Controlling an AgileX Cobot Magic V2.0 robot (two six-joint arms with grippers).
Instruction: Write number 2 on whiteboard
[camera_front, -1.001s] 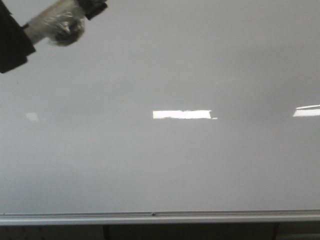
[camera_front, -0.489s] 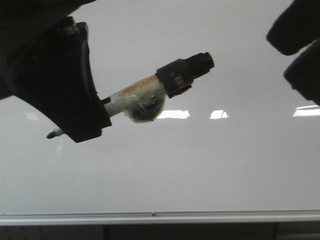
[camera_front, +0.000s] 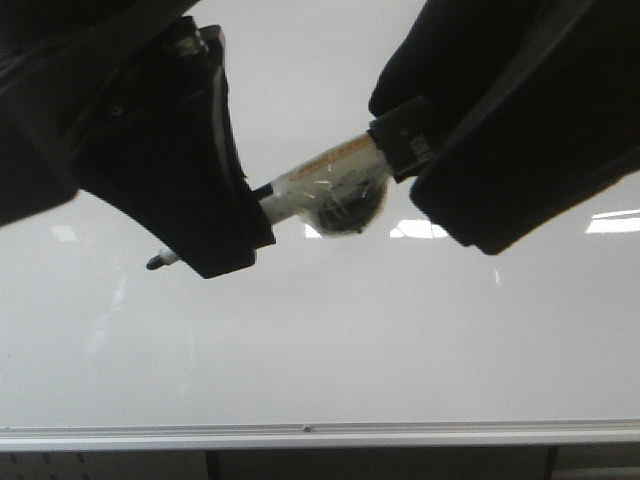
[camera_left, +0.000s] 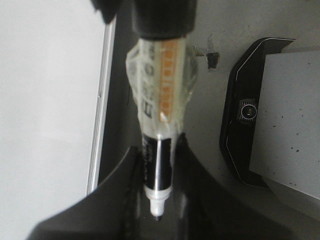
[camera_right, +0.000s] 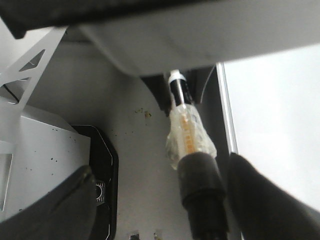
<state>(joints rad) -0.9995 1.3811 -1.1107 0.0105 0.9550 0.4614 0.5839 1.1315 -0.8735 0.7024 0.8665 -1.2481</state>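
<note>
The whiteboard (camera_front: 330, 330) fills the front view, glossy and blank, and no number 2 shows on it. My left gripper (camera_front: 225, 250) is shut on a marker (camera_front: 325, 190) wrapped in clear tape. The marker's tip (camera_front: 155, 263) pokes out past the fingers to the left. In the left wrist view the marker (camera_left: 160, 110) runs between the fingers of the left gripper (camera_left: 159, 152). My right gripper (camera_front: 420, 150) is open, with the marker's black rear end (camera_right: 202, 195) between its spread fingers, close to one finger (camera_right: 265, 200). In the right wrist view the right gripper (camera_right: 160, 200) has not closed.
A silver rail (camera_front: 300, 433) runs along the board's lower edge. In the wrist views a black-rimmed grey unit (camera_left: 245, 110) sits beside the board's edge, and a white bracket frame (camera_right: 25, 65) stands beyond it.
My left gripper has come down and to the right with the marker. The right gripper has moved in from the right until its fingers sit round the marker's black end.
</note>
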